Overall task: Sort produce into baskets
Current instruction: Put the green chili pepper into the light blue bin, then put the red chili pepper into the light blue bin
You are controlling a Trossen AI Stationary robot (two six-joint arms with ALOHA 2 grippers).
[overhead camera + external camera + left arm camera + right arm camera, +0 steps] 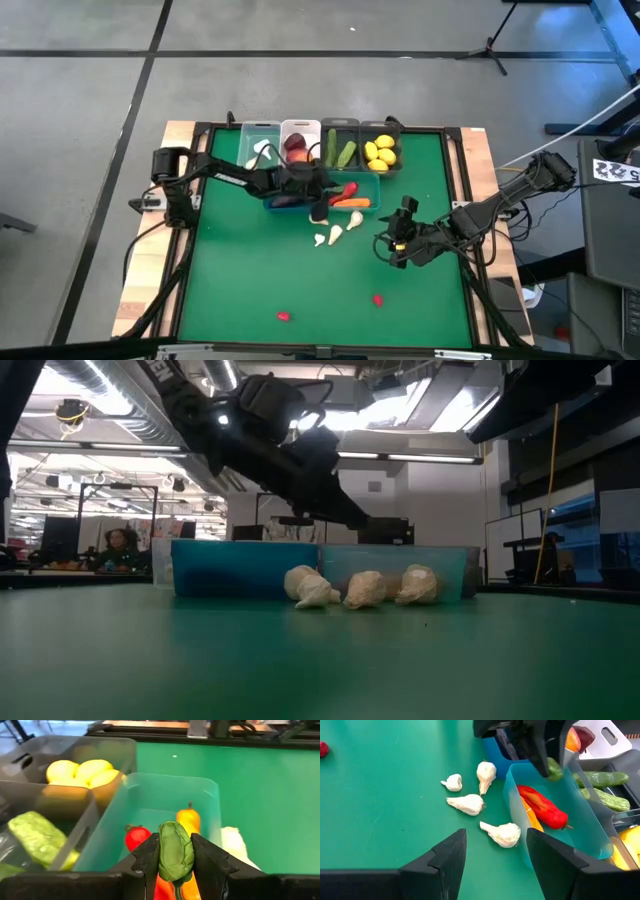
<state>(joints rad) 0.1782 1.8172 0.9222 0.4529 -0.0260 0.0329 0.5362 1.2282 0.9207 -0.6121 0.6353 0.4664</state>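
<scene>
My left gripper [175, 843] is shut on a small wrinkled green vegetable [175, 851] above the near end of the teal basket [207, 795], which holds a red pepper [543, 806] and an orange vegetable [189, 820]. The blue basket [285, 200] stands beside it. At the far edge stand the clear [258, 140] and white [300, 138] baskets, a dark one with cucumbers [340, 150] and a dark one with lemons [381, 152]. Several garlic bulbs [468, 804] lie on the table beside the teal basket. My right gripper [495, 855] is open and empty, near them on the right. My left gripper pinches the green vegetable's two sides [162, 851] between its two fingers. The fingers slant down from the table's left. The vegetable stands out past the fingertips [553, 768] and is lifted clear above the teal basket.
Two small red pieces [283, 316] [377, 298] lie on the green table near its front edge. The white basket holds red fruit [297, 150]. The near left of the green table is bare.
</scene>
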